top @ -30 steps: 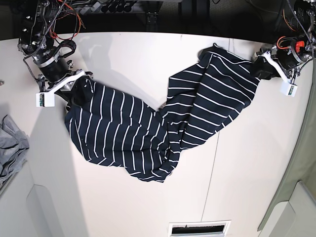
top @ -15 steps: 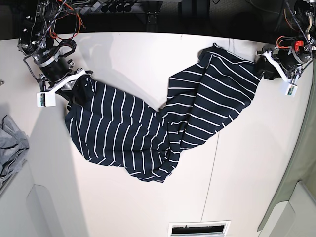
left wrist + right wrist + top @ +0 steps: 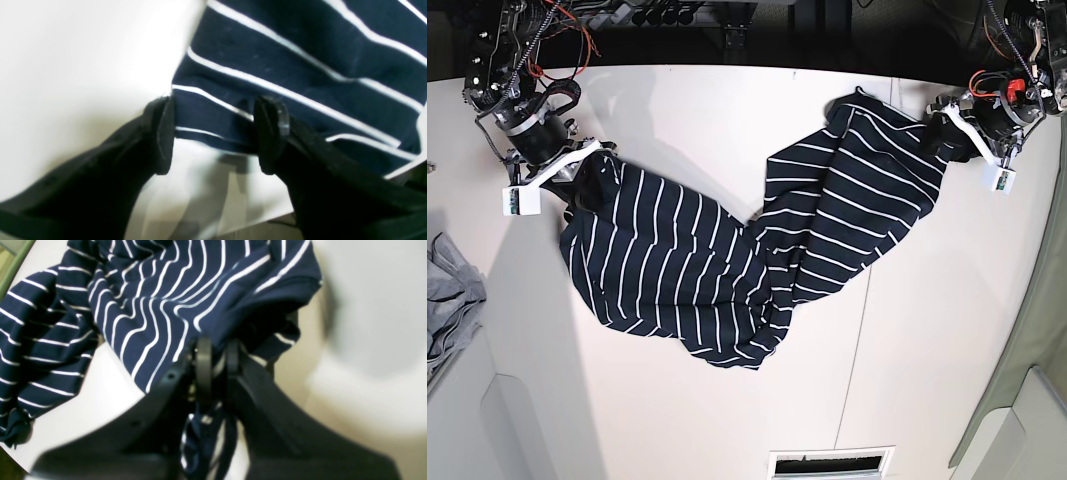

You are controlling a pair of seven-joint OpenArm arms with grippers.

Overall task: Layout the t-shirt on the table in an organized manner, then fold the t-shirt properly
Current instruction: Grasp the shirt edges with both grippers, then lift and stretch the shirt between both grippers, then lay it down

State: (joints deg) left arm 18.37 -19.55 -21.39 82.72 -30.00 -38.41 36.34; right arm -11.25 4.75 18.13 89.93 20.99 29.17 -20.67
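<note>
White table [image 3: 927, 330] fills the base view, with a thin dark seam running from about 12 toward 6 o'clock on its right half. One t-shirt [image 3: 757, 250] lies across the middle, bunched into a loose V: one lobe reaches toward 10 o'clock, the other toward 1 o'clock, and the two meet in a crumpled point near 6 o'clock.

The step in hand looks like the laying-out, not yet the fold. The right gripper [image 3: 213, 356], at 10 o'clock in the base view, is clamped on a gathered bunch of fabric; the wrist view shows cloth pinched between its closed jaws. The left gripper [image 3: 213, 133], at 2 o'clock, has its jaws spread wide, with a shirt edge lying between them but no pinch on it. It looks to have let that corner go.

The next move likely calls for a fresh hold on a hem or shoulder, then pulling the two lobes apart to flatten the wrinkled middle.

Count: one table, one shirt, two grippers, and one grey cloth [image 3: 449, 300] at 9 o'clock.
</note>
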